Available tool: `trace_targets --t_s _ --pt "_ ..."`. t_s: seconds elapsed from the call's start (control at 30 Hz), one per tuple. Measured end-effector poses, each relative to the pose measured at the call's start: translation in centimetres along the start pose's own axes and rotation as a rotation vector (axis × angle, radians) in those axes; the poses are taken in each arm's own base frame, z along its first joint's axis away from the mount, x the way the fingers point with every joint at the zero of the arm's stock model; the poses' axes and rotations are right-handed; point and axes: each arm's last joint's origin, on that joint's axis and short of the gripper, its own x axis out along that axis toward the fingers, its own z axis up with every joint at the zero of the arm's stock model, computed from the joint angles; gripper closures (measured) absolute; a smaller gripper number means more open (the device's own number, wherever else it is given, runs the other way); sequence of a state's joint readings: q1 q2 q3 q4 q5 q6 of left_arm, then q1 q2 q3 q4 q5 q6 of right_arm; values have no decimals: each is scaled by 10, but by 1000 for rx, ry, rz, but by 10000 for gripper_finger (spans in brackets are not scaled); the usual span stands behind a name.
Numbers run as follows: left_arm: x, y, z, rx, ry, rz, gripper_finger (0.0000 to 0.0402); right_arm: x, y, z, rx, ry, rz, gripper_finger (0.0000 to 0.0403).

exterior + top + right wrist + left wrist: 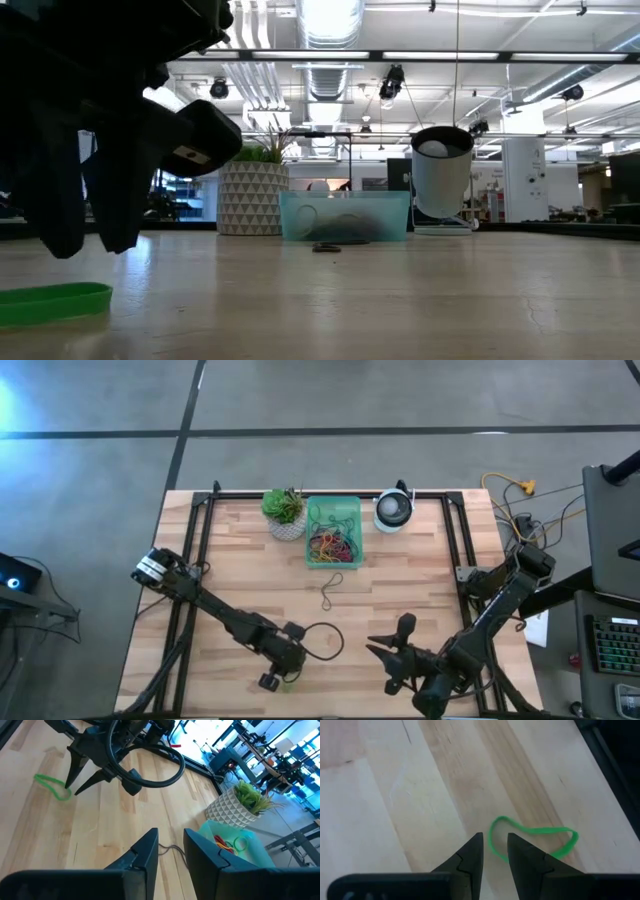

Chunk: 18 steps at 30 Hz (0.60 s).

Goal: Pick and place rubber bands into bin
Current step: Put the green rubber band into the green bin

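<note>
One green rubber band (535,832) lies flat on the wood near the table's near edge (291,679). My left gripper (494,842) hangs over its end, pointing down, open by a narrow gap. The low view shows its fingertips (88,245) above the band (50,300), apart from it. A dark rubber band (330,590) lies loose mid-table. The mint-green bin (310,530) stands at the far side and holds several coloured rubber bands (333,542). My right gripper (382,660) waits open at the near right, off the table top.
A white patterned pot with a green plant (285,515) stands left of the bin, and a round white-and-dark device (393,510) stands right of it. A black cable loop (322,641) hangs off my left arm. Black frame rails run along the table's left, right and far sides.
</note>
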<state>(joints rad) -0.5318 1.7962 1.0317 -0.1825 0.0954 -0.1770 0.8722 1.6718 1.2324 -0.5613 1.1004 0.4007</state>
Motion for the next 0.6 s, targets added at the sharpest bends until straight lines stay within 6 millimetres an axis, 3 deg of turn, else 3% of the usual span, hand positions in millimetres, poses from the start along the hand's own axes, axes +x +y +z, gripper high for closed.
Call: trace_targets --t_s 0.6 --pt "14 2 -8 -3 48 -26 330 0 0 0 9 -4 2 323"
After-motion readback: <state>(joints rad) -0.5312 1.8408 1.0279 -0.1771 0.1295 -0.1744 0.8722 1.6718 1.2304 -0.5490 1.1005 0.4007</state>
